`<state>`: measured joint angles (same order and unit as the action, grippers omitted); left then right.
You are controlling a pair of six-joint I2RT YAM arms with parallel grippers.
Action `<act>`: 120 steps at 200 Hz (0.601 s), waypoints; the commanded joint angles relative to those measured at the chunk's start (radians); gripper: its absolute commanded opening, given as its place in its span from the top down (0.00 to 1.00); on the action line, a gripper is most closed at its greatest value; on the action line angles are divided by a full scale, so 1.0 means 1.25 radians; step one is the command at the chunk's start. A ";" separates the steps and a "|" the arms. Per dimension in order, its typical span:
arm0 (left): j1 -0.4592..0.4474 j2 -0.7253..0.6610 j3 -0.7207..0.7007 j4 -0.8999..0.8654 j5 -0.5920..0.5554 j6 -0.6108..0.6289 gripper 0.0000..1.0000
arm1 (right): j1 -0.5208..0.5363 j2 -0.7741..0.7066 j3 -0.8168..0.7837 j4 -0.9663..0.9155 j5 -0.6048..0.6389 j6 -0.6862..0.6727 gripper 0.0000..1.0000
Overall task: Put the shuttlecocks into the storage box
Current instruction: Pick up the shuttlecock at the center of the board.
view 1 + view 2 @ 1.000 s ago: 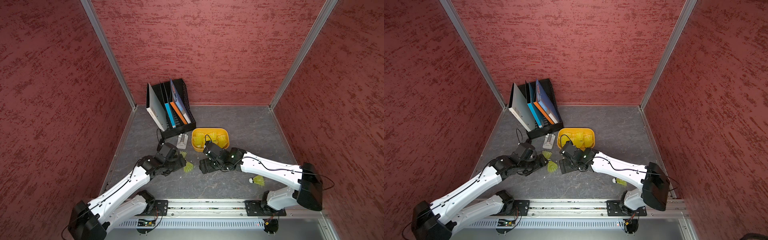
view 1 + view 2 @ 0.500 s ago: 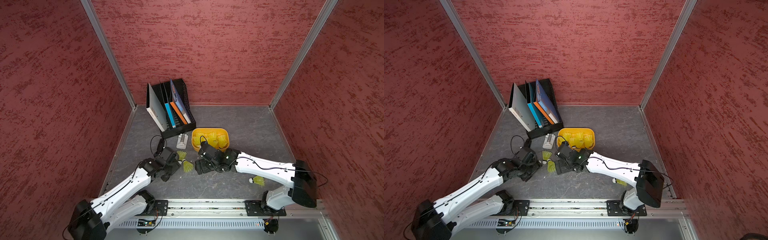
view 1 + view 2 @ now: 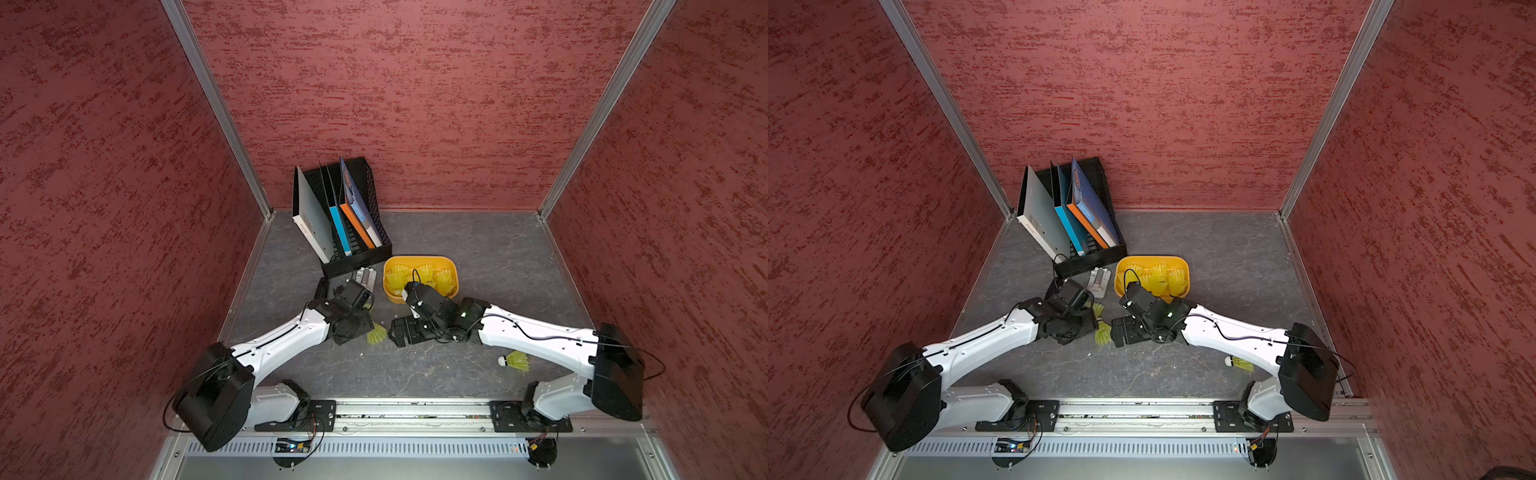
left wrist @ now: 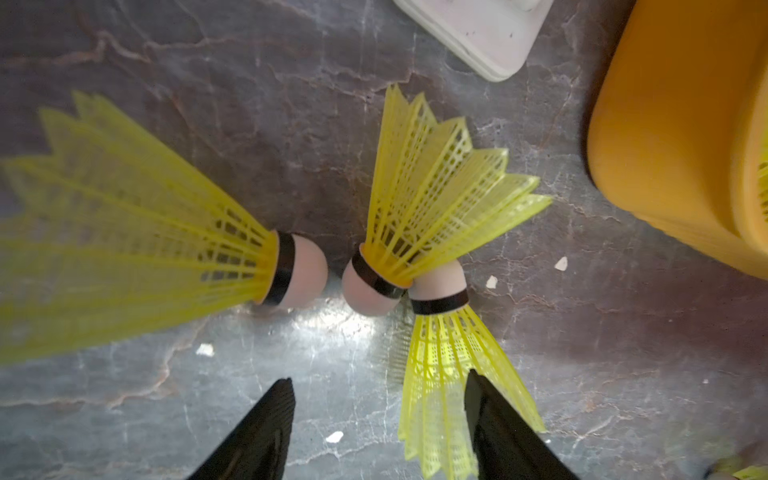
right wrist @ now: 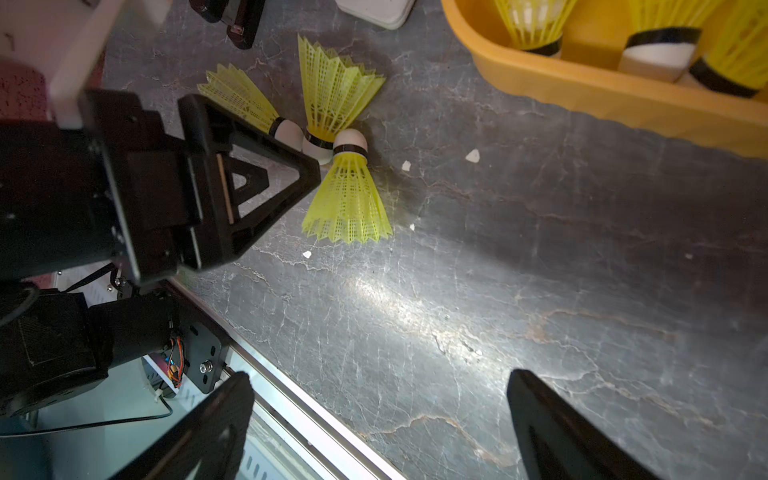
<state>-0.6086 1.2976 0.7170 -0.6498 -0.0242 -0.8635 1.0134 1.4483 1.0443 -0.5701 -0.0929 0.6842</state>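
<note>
My left jaws stand apart over three shuttlecocks [image 4: 436, 199], one skirt perhaps touching a finger [image 4: 498, 432]; my right jaws gape wide near the storage box [image 5: 540, 83].

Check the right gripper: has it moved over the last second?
Barely. The right gripper has shifted only slightly and is still clear of the loose shuttlecocks lying between the arms. The storage box has stayed put.
</note>
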 commanded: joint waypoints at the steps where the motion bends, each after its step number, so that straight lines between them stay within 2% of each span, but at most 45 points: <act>1: 0.009 0.042 0.027 0.019 0.005 0.138 0.35 | -0.009 -0.038 -0.014 0.035 -0.024 0.017 0.01; 56: 0.013 0.039 0.038 0.005 -0.014 0.209 0.54 | -0.024 -0.050 -0.018 0.031 -0.026 0.015 0.01; 120: 0.011 0.102 0.084 -0.016 -0.040 0.311 0.57 | -0.028 -0.042 -0.016 0.033 -0.034 0.012 0.02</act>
<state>-0.5949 1.4075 0.7807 -0.6605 -0.0376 -0.5545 0.9855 1.4025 1.0241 -0.5495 -0.1284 0.6994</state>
